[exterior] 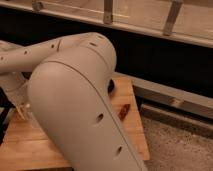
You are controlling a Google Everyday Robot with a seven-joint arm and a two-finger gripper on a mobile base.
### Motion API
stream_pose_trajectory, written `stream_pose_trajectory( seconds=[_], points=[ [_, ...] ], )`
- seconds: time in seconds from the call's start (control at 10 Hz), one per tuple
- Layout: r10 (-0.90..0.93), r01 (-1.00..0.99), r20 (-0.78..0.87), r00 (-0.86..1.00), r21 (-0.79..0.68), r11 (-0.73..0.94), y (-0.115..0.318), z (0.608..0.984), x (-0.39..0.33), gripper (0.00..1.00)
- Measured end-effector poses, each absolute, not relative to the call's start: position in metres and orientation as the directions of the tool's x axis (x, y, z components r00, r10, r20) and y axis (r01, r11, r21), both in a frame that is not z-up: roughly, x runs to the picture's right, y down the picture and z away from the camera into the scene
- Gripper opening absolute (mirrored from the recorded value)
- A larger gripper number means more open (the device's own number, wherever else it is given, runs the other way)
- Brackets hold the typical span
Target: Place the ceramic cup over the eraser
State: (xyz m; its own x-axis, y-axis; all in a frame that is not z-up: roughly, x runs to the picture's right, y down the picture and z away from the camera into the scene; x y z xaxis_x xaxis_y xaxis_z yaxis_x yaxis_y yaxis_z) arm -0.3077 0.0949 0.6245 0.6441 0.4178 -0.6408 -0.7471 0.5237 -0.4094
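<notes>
My large white arm point(75, 95) fills the middle of the camera view and hides most of the wooden table point(30, 145). The arm's end reaches down at the far left, where my gripper point(19, 106) hangs well above the table, partly hidden. No ceramic cup shows; it is hidden or out of view. A small reddish-brown oblong thing point(124, 111) lies on the table right of the arm; I cannot tell whether it is the eraser. A dark object point(111, 86) peeks out behind the arm near the table's back edge.
The table's right edge point(142, 135) drops to a speckled grey floor point(180, 145). A metal rail point(170, 97) runs along a dark wall behind. A glass-and-metal railing point(107, 12) crosses the top. A black strut point(4, 122) stands at the left edge.
</notes>
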Motion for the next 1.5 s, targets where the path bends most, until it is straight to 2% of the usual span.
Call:
stream_pose_trajectory(
  seconds=[0.5,1.5],
  points=[
    [0.465,-0.745,-0.586,0.663,-0.458,0.485,0.073,0.633,-0.300,0.00],
    [0.397,-0.742,-0.641,0.657,-0.458,0.489,0.088,0.638,-0.282,0.00]
  ],
)
